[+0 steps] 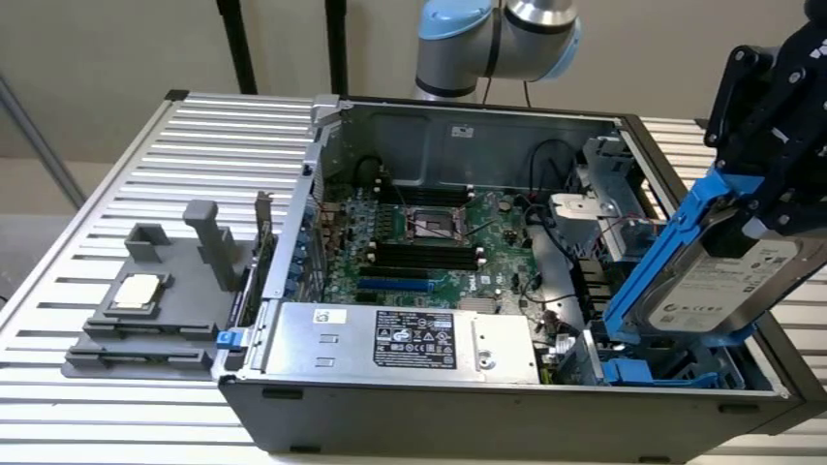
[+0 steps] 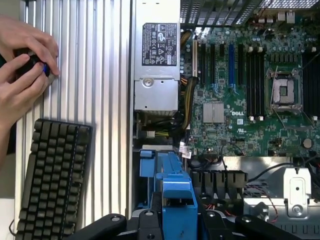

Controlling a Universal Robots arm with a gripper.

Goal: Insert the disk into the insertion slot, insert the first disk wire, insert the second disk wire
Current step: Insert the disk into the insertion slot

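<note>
Gripper (image 1: pixel 765 215) of the robot arm (image 1: pixel 498 39) stands in the upper right of the exterior view, above the right part of the open computer case (image 1: pixel 517 418). It has hold of the disk (image 1: pixel 726 281). Its jaws are closed on the upper end of the blue carrier (image 1: pixel 661 254) that frames the disk, and they stand rather wide because the carrier is between them. In the wrist view the blue carrier (image 2: pixel 175 192) shows between the black fingers (image 2: pixel 147 222).

The disk hangs at the middle right of the exterior view. It is tilted, with its white label toward the camera and its upper end leaning to the exterior view's right. Its lower end is down at the insertion slot (image 1: pixel 665 370), the grey bay with blue fittings in the lower right corner of the case. I cannot tell if the carrier touches the bay; most of the disk is clearly outside of it.

At the lower middle of the exterior view the silver power supply (image 1: pixel 401 339) lies inside the case. The case stands on a ribbed metal table (image 1: pixel 77 203), and a grey fixture (image 1: pixel 142 325) sits on the table at the lower left.

In the wrist view a person's hands (image 2: pixel 22 70) are over the table beside the case, closed around a small dark thing. A black keyboard (image 2: pixel 50 180) lies near them.
</note>
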